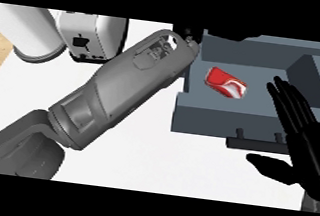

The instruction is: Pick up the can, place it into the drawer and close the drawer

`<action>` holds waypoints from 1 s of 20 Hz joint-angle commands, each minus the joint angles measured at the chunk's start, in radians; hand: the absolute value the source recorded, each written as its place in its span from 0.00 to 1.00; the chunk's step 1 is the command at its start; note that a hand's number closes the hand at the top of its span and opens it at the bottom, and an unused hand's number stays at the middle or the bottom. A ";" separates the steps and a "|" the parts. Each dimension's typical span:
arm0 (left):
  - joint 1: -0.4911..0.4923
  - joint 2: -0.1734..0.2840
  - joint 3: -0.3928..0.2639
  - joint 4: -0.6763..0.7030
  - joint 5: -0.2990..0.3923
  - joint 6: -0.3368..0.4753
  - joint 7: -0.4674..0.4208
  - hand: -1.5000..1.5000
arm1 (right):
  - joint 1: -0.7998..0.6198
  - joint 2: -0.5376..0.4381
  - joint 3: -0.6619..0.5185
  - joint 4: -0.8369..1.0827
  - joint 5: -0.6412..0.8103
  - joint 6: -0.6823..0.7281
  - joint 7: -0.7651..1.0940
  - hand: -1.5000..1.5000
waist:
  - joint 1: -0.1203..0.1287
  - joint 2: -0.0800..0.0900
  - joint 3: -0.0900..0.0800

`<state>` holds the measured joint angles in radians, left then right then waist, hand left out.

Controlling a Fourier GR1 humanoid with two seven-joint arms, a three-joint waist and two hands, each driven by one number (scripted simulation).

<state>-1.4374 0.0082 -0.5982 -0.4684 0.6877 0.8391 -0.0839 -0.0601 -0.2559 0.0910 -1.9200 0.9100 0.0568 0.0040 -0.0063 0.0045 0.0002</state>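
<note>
Looking down at the white counter, we see the red can lying on its side inside the open grey drawer, apart from both hands. So the placing looks done, and the step in hand is closing the drawer.

Our left forearm stretches diagonally across the counter to the drawer's far left corner. The left hand is mostly hidden there at the top of the view, so we cannot tell whether its fingers are straight or curled. Our right hand stands just in front of the drawer's right side, fingers straight and spread, thumb out toward the left, holding nothing.

To close it well, we would first lift the left arm clear of the drawer's rim, so that nothing catches as the box slides. Then we would set flat fingers against the drawer's front panel, near the handle, and push straight along its travel rather than at an angle, which might jam it. A steady push should also stop the can from rolling about inside.

Behind the left arm stand a white toaster and a white rounded appliance, both well away from the drawer's path.
</note>
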 commanded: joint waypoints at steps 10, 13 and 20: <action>0.109 0.168 -0.035 -0.253 -0.097 0.001 0.172 0.00 | -0.198 0.100 -0.038 0.555 0.147 -0.310 -0.100 0.00 | 0.041 -0.007 0.001; 0.130 0.254 -0.018 -0.327 -0.092 -0.044 0.223 0.00 | -0.210 0.124 -0.040 0.614 0.196 -0.374 -0.086 0.00 | 0.042 -0.007 0.001; 0.214 0.328 -0.041 -0.484 -0.111 -0.032 0.286 0.00 | -0.346 0.100 -0.117 0.847 0.238 -0.467 -0.110 0.00 | 0.072 -0.004 0.001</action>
<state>-1.2687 0.2946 -0.6371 -0.8741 0.5817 0.8142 0.1773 -0.3717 -0.1837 -0.0020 -1.2428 1.1448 -0.3571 -0.1002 0.0494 -0.0226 -0.0235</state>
